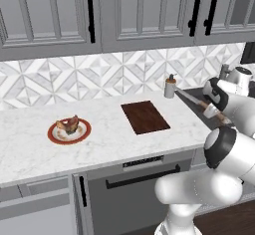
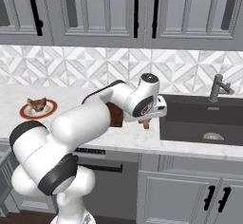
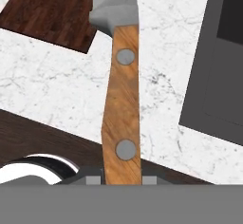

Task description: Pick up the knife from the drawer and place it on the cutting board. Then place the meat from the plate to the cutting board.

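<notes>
The gripper [image 3: 122, 179] was clamped on the wooden handle of the knife [image 3: 122, 99], its fingers pressed against the handle's two sides partway along, with the butt end sticking out beyond them. In the hand view the handle ran straight away from the fingers, showing two round metal rivets, and met the grey base of the blade near the top edge. Beneath it lay white marbled counter [image 3: 57, 85], with a corner of the cutting board [image 3: 52, 9] to the upper left and the dark sink basin [image 3: 218, 61] to the right.

From the left base view the knife [image 1: 196, 101] hung in the air above the counter [image 1: 30, 144], to the right of the cutting board [image 1: 145, 116] and apart from it, its silver blade pointing toward the far left, near a small soap dispenser [image 1: 170, 86] that stood by the tiled wall. The gripper [image 1: 213, 110] held the handle, close to the sink edge.

The plate [image 1: 69, 131] sat on the counter well to the left of the board, and it contained the meat [image 1: 68, 124], a lumpy brown and reddish piece lying roughly at its middle. The board itself carried nothing.

In the right base view the arm crossed in front of the board [image 2: 116, 115], hiding most of it; the plate [image 2: 38, 109] with the meat [image 2: 36, 104] showed at the far left, and the sink [image 2: 199, 118] with its faucet [image 2: 218, 88] lay to the right.
</notes>
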